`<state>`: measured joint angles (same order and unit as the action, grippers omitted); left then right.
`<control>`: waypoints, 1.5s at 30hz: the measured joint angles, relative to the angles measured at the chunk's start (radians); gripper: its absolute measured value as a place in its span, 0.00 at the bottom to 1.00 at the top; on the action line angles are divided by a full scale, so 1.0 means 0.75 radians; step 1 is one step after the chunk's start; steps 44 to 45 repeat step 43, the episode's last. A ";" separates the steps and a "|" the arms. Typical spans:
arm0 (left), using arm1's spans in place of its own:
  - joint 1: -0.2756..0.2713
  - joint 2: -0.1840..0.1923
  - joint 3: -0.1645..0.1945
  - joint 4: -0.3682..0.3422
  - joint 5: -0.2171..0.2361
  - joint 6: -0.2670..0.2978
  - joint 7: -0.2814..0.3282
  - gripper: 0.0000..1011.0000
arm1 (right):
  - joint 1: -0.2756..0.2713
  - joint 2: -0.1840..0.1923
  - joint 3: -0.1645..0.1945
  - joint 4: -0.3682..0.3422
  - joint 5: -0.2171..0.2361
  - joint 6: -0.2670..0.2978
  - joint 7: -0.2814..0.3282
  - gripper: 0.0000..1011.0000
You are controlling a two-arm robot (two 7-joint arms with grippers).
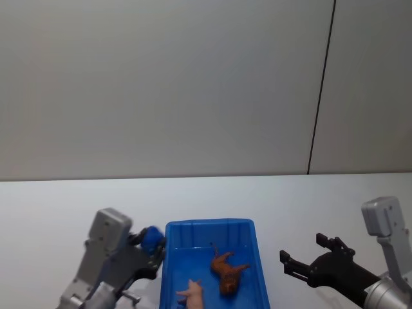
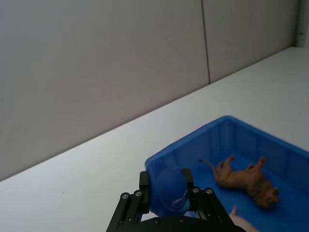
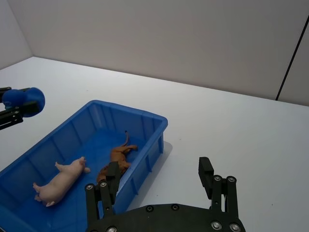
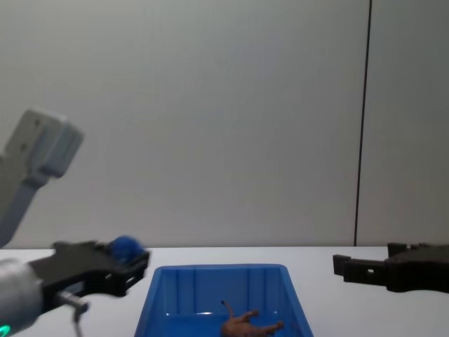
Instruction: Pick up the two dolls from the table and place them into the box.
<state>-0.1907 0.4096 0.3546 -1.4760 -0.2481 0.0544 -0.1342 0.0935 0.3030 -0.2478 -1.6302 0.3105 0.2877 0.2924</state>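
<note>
- Both dolls already lie inside our box (image 1: 257,270): the pink pig (image 1: 193,294) on its side nearest us, the reddish-brown doll (image 1: 226,271) just beyond, long axes roughly along the box.
- Our left hand (image 1: 153,243) is clamped on a small blue object (image 2: 169,191) beside the box's left rim.
- Our right hand (image 1: 308,255) hovers spread apart and empty over the table (image 1: 309,206), right of the box.

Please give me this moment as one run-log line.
dolls: brown doll and pink doll both in box | left gripper: shut on blue object, beside box | right gripper: open, empty
</note>
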 joint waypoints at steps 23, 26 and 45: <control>-0.115 -0.137 0.076 0.023 0.108 0.030 -0.156 0.90 | 0.000 0.000 0.000 0.000 0.000 0.000 0.000 0.99; -0.118 -0.142 0.078 0.026 0.109 0.010 -0.159 0.95 | 0.000 0.000 0.000 0.000 0.000 0.000 0.000 0.99; -0.114 -0.148 0.074 0.026 0.080 -0.113 -0.160 0.99 | 0.000 0.000 0.000 0.000 0.000 0.000 0.000 0.99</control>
